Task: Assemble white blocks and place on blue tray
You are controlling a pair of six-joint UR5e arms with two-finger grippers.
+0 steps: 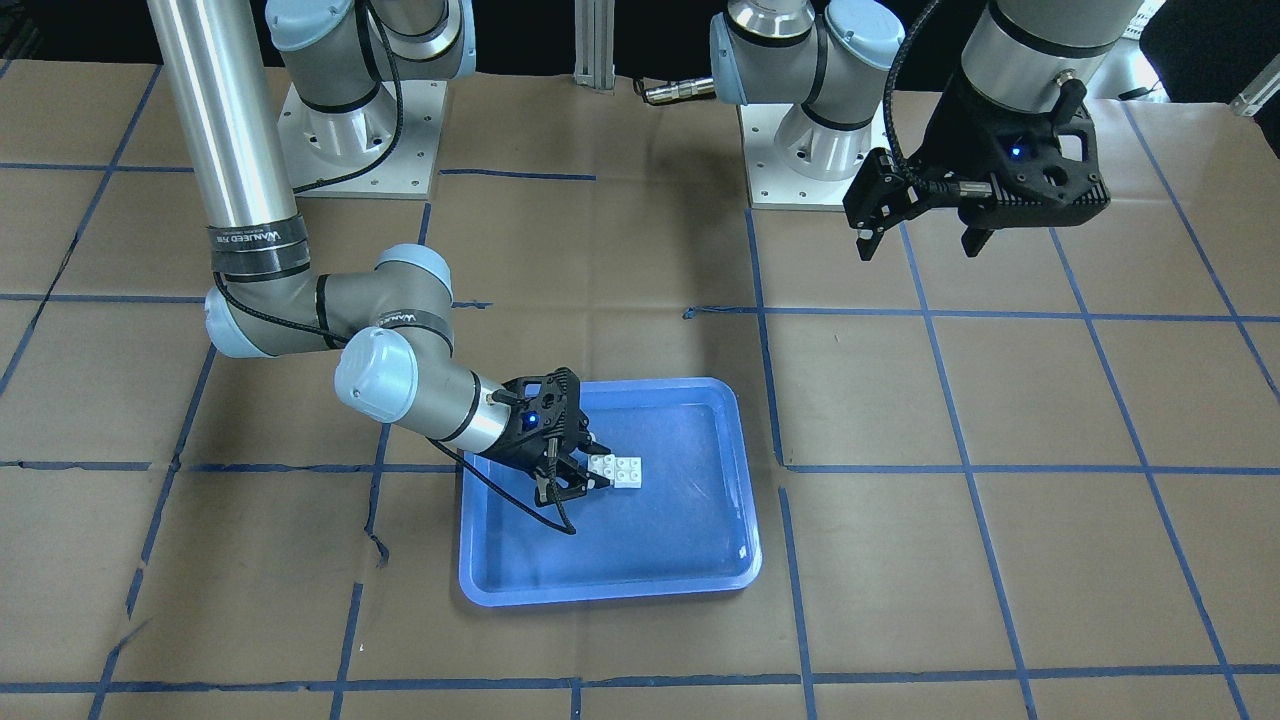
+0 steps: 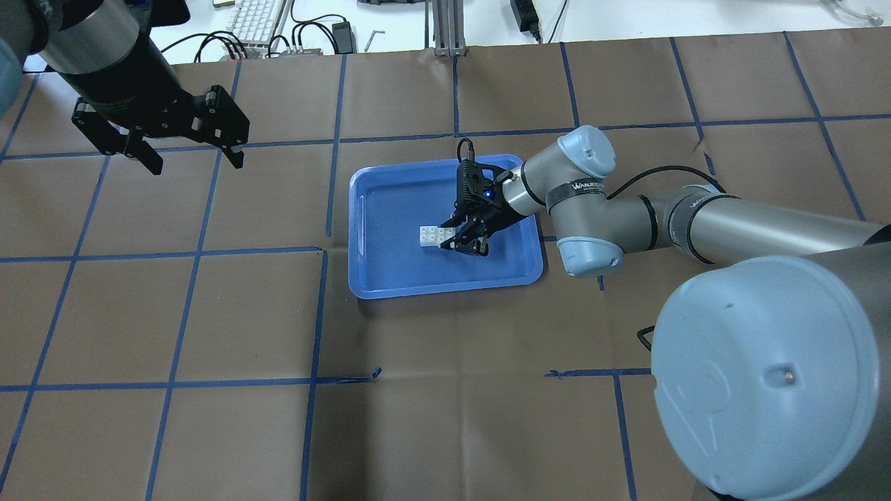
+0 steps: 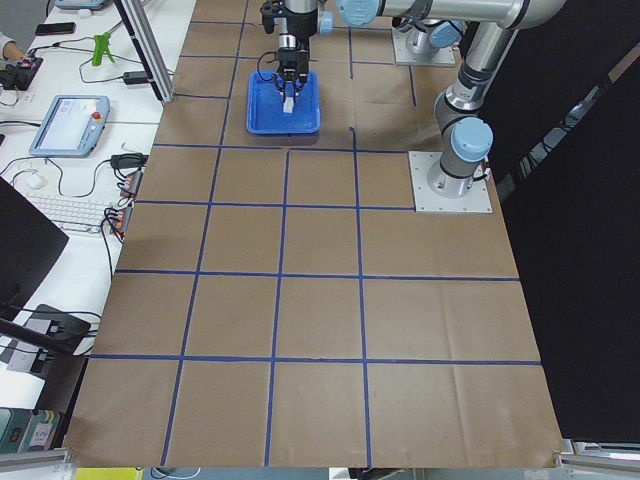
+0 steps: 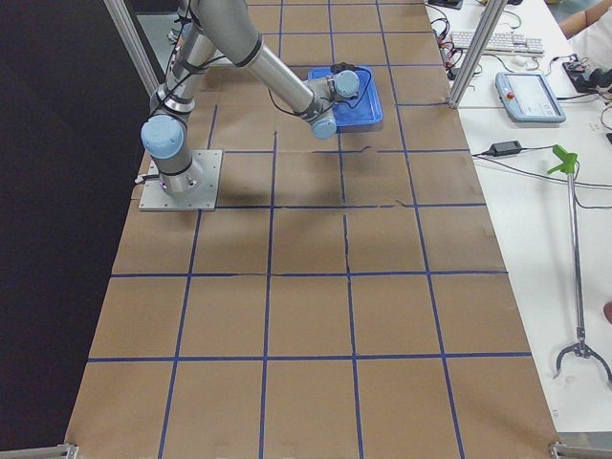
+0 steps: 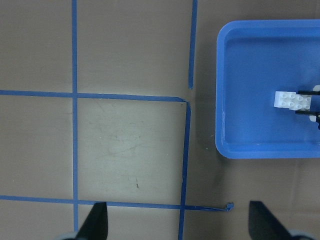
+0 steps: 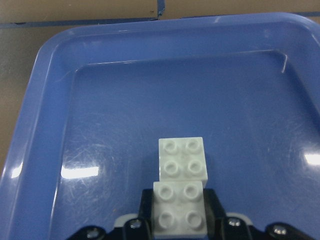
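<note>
our right jaws clamp small white studded plastic blocks (image 1: pixel 616 471) in the light-blue plastic tray (image 1: pixel 650 545). left jaws gape, empty.

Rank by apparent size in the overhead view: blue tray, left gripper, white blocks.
1. blue tray, largest.
2. left gripper, though it hangs nearer the camera, so looks inflated.
3. white blocks, smallest by far.

Six views from above, sides and wrists, blue tray (image 2: pixel 390 243) common
</note>
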